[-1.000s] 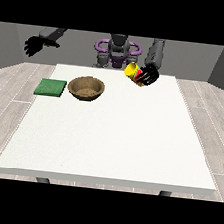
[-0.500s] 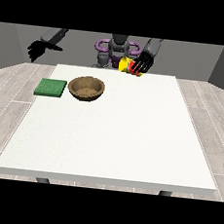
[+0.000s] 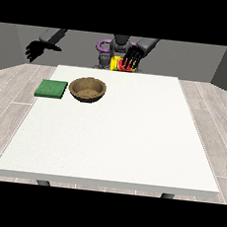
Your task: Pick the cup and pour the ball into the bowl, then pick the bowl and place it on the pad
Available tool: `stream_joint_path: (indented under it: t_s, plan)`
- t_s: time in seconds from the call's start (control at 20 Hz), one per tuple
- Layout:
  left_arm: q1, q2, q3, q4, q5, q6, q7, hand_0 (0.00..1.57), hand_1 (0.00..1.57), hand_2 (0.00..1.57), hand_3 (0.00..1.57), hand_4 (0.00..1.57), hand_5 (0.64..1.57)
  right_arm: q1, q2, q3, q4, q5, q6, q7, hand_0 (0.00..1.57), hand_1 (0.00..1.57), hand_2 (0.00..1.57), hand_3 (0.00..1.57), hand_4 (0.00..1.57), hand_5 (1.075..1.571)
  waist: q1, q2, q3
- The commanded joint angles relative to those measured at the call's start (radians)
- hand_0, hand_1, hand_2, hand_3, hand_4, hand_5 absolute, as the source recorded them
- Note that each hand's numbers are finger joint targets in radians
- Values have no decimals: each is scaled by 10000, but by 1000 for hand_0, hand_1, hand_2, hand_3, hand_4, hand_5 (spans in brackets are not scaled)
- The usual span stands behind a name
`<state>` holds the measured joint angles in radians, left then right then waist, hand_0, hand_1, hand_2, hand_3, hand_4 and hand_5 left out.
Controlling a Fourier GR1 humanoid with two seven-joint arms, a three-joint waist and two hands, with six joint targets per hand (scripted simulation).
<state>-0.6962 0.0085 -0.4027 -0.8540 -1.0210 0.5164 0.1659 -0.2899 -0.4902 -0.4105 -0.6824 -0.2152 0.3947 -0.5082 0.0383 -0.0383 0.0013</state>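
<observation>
Cup (image 3: 116, 63), yellow and red, held above worktop (image 3: 133, 137) far edge by hand at view's right (image 3: 133, 57), fingers seemingly curled round it. Bowl (image 3: 88, 89) beside green pad (image 3: 51, 88). Hand at view's left (image 3: 36, 50) raised, fingers relaxed, empty.

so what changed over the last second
The hand at the view's right, curled round the yellow and red cup, carried it leftward in the view and up, toward the far table edge. The other hand, the brown wooden bowl and the green square pad stayed put.
</observation>
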Motion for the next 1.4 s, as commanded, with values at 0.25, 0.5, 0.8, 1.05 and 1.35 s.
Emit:
stream_joint_path:
  t_s: [0.25, 0.5, 0.8, 1.05, 1.35]
  plan:
    - [-1020, -84, -1748, -425, -1913, -717, 2158, 520, 520, 1571, 1571, 841, 1571, -1855, -170, 221, 204, 181, -744, 959, 0, 0, 0, 143, 0, 1530, -152, 568, -9]
    - [-633, -85, -2635, -412, -3016, -927, 3149, 303, 303, 1571, 1571, 902, 1570, -1831, 741, 797, 14, 537, -1103, 742, 0, 0, 0, 223, 0, 1533, -544, 452, -13]
    - [-928, -85, -3111, 116, -3769, -1790, 2619, 318, 318, 1571, 1571, 955, 1534, -2286, 594, 737, -74, 304, -710, 767, 0, 0, 0, 255, 0, 1526, -982, 914, -14]
    - [-1365, -85, -4011, -674, -4385, -3338, 2616, 0, 0, 1571, 1571, 1246, 1395, -2249, 231, 371, 617, 149, -568, 398, 0, 0, 0, 161, 0, 1516, -542, 1108, -3]
    - [-3236, 116, -3935, -200, -5398, -5034, 2076, 1511, 1511, 1571, 1571, 1203, 1443, -2111, 367, 512, 779, 243, -444, 291, 0, 0, 0, 171, 0, 1516, -673, 847, 0]
